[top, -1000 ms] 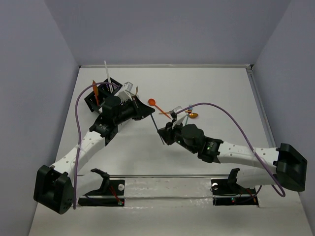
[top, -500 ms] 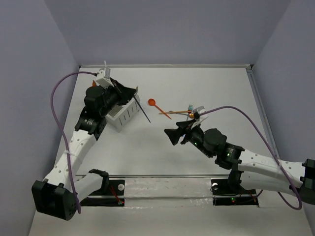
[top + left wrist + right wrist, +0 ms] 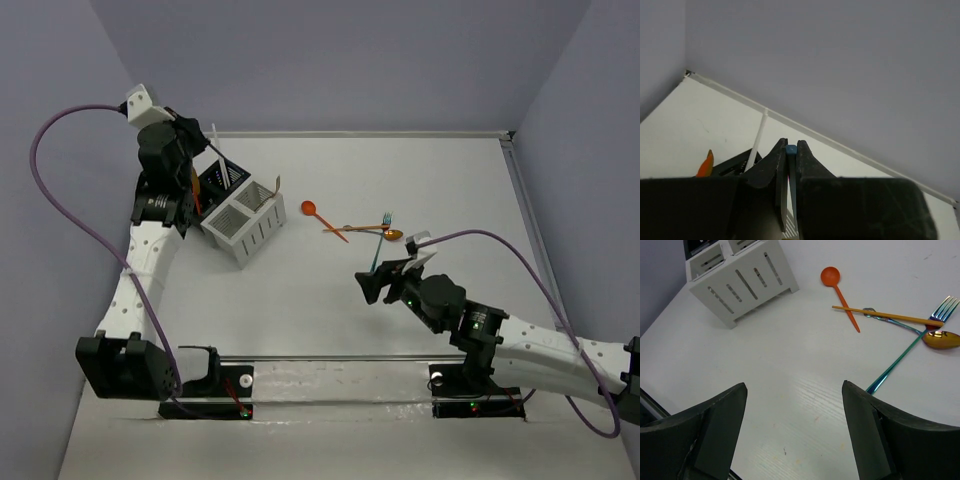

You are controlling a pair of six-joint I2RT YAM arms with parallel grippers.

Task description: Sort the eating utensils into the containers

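Fork (image 3: 905, 352), teal: we log it just ahead-right of the right gripper (image 3: 794, 390), handle end nearest, long axis slanting away rightward; jaws apart, empty. Left gripper (image 3: 788, 159), far off, clamped on a blue-tipped stick (image 3: 790, 149).

Pretty plain setup: a white counter (image 3: 300, 310) with a faint wood grain, boxed in on three sides by flat lavender-grey walls (image 3: 340, 60). A metal rail (image 3: 330, 357) runs along its near edge. Lighting's soft and even.
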